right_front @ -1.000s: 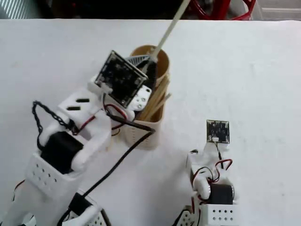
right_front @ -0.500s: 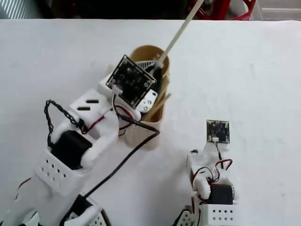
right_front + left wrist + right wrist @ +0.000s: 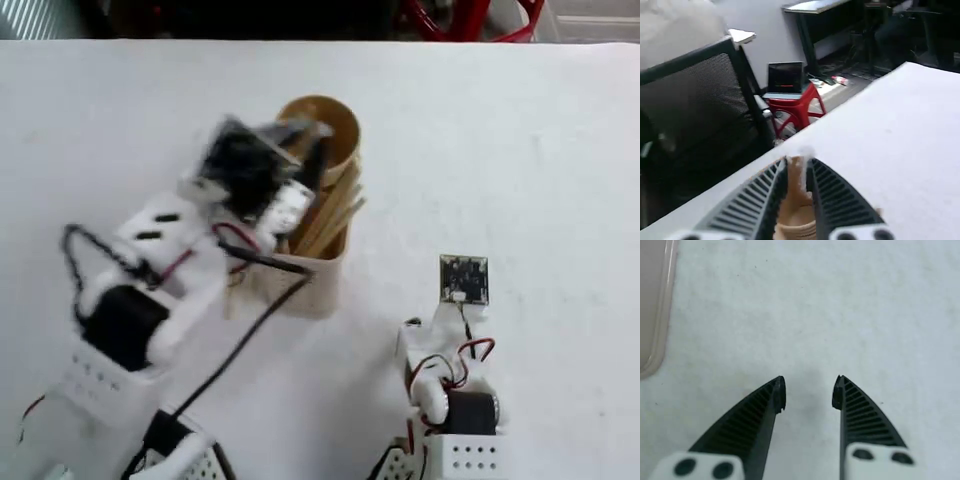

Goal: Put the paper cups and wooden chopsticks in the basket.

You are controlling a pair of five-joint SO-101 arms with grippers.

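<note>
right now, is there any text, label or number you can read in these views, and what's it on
No text can be read in any view.
Laptop screen in the room behind: a red streak, too blurred to read.
Camera board on the right arm: markings too small to read.
Paper cup and basket: no print visible.

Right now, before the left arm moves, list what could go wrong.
The wooden chopsticks lean out over the rim of the basket; a knock from the left pincer could flick them onto the table. That arm's black cable lies across the basket, so pulling back may drag or tip it, paper cup included.
</note>
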